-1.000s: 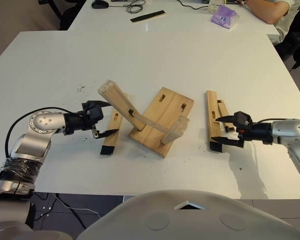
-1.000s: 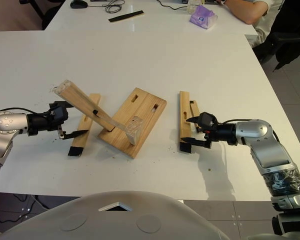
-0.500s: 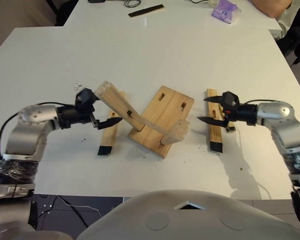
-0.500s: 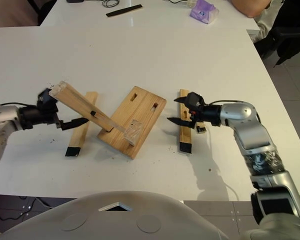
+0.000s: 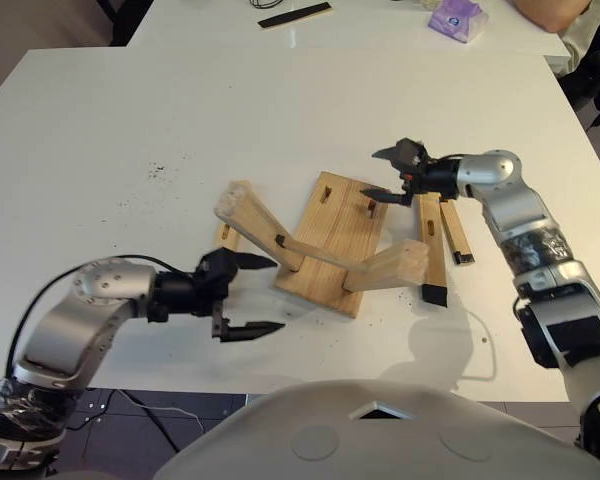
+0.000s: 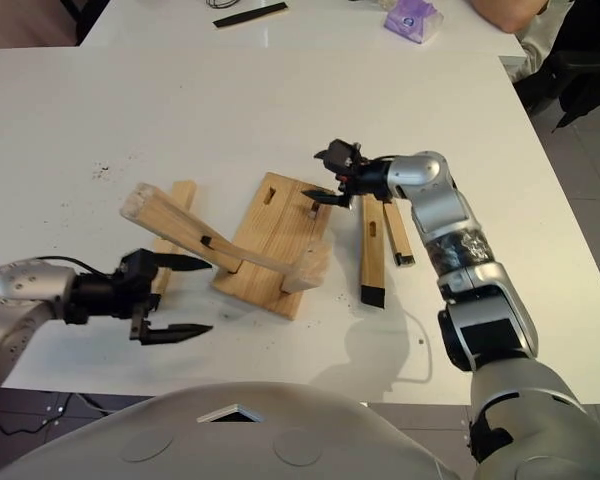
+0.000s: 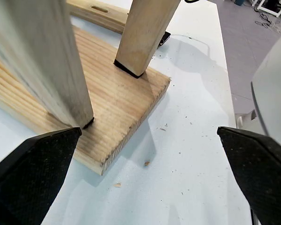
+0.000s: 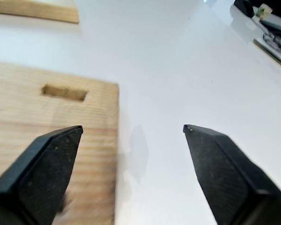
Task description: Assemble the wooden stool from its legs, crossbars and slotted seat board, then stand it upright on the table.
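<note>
Seat board (image 7: 126, 101), legs (image 7: 145, 33) socketed in left wrist view, right tool (image 5: 372, 173) spread

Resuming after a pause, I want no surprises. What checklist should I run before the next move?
1. Left gripper open, empty: ok.
2. Right gripper open, empty: ok.
3. Leaning wooden leg frame fully seated in the light wooden slotted seat board: cannot tell.
4. Board's two far slots free: ok.
5. Two loose black-tipped wooden legs lying right of the board: ok.
6. Assembly finished: not ok.
</note>
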